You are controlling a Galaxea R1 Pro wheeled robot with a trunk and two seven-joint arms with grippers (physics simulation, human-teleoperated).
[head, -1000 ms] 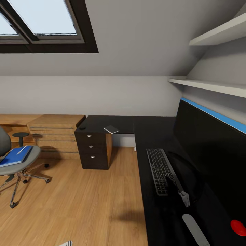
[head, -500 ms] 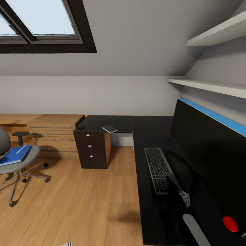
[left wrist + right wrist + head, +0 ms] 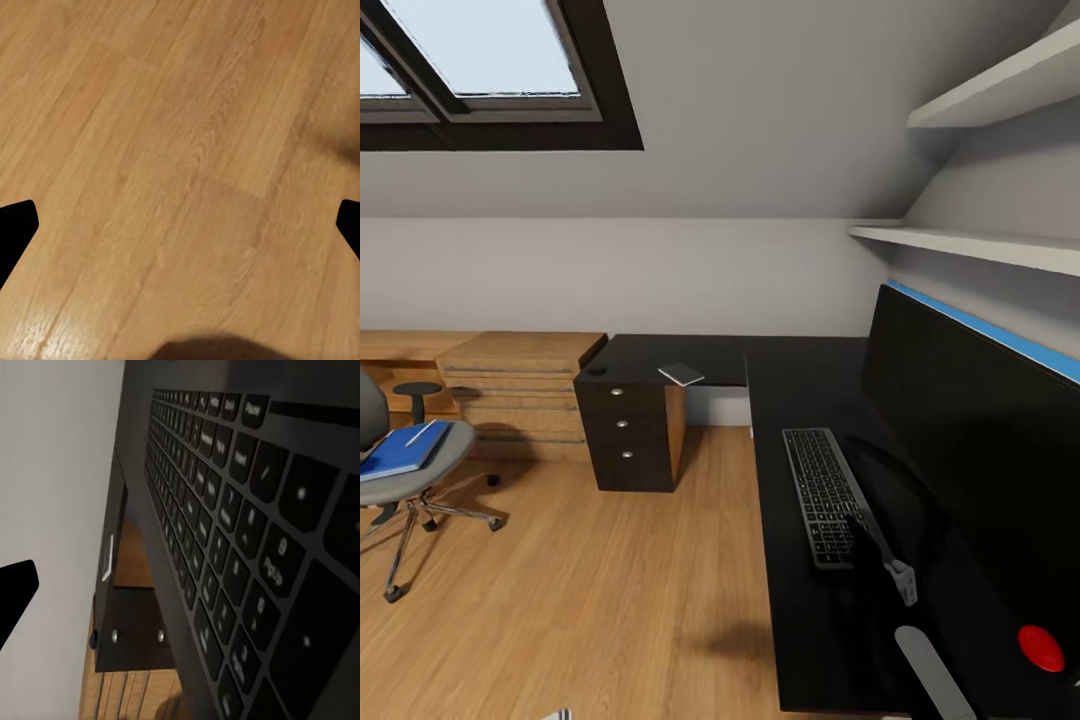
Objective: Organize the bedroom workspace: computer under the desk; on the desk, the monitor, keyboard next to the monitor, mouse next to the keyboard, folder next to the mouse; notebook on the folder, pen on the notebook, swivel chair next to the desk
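Keyboard (image 3: 822,495) lies on the worktop (image 3: 800,610) before the monitor (image 3: 970,450), right pincer (image 3: 900,582) at its near end, grip undeterminable; left pincer (image 3: 180,225) wide over floor (image 3: 180,150); folder (image 3: 400,450) awaits on swivel chair (image 3: 420,470).

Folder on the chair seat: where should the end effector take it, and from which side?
The flat bright blue folder lies on the grey upholstered swivel chair seat, with a thin white pen on top. Probably pinch the edge at the seat's front, coming in level from the open floor side; the chair's back blocks the far side.
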